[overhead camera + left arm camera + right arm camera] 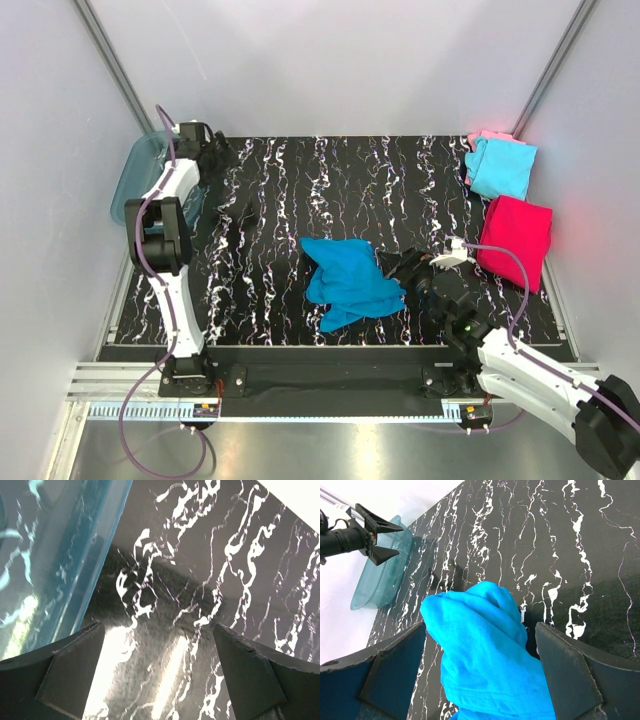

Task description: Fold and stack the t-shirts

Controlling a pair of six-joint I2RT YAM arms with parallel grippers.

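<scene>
- 1 large teal-blue cloth t-shirt (348, 280): crumpled, mid-tabletop (300, 180), toward the near edge.
- 1 light cyan t-shirt (502, 168): folded, lying on 1 pale pink t-shirt (485, 137), far right corner.
- 1 bright magenta-red t-shirt (515, 238): folded, right edge.
- 1 translucent teal plastic tub (135, 175): far left corner.
- Left gripper (215, 155): fingers wide apart, empty, beside the tub.
- Right gripper (398, 268): fingers wide apart at the teal-blue t-shirt's right side, nothing clamped.

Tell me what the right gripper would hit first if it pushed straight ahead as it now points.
Not the crumpled blue shirt: the open right gripper points nearly level and would pass over it. What it would hit first I cannot tell.
</scene>
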